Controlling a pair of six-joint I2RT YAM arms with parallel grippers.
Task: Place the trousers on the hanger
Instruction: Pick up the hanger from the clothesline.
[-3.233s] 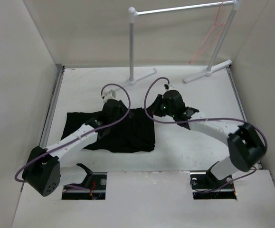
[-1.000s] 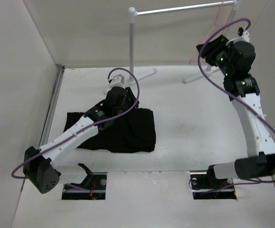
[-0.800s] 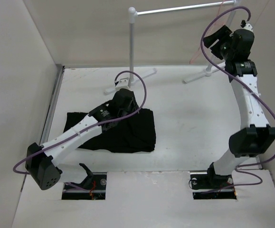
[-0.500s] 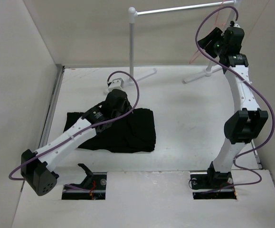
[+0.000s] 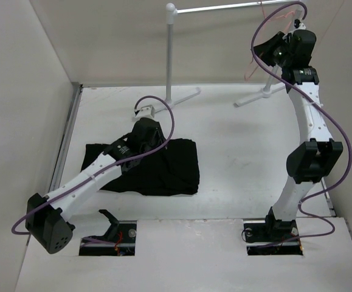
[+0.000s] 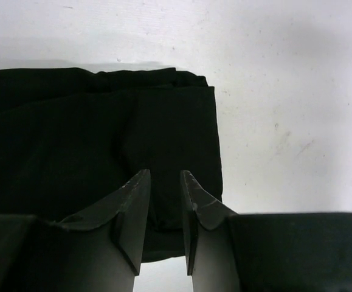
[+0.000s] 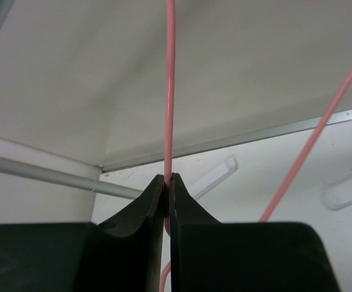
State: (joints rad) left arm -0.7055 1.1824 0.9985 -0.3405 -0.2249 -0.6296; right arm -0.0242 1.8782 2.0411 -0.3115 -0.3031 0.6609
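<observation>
**Right wrist view: claw pinched on the hanger wire, trousers flat on the table**

The right gripper (image 7: 167, 180) has its two fingers closed tight on one thin strand of the hanger (image 7: 170, 91). That strand runs straight up the frame from the jaws, and a second strand slants down from the upper right edge. Behind them the grey bar of the rack (image 7: 42, 170) crosses the left side.

From the top camera, the hanger sits at the upper right of the frame, high at the rack's bar, its wire hanging downward. I cannot tell whether its hook is on the bar.

The left gripper (image 6: 163, 182) shows a narrow gap between its fingers, right over the trousers (image 6: 72, 134). I see no cloth pinched in it. The trousers lie folded and flat, left of centre in the top view, long axis running left to right, with a neat edge on their right side.

My reading is that the step in hand is fetching the hanger. Next it needs lifting clear of the bar without snagging, then carrying down towards the trousers.
</observation>
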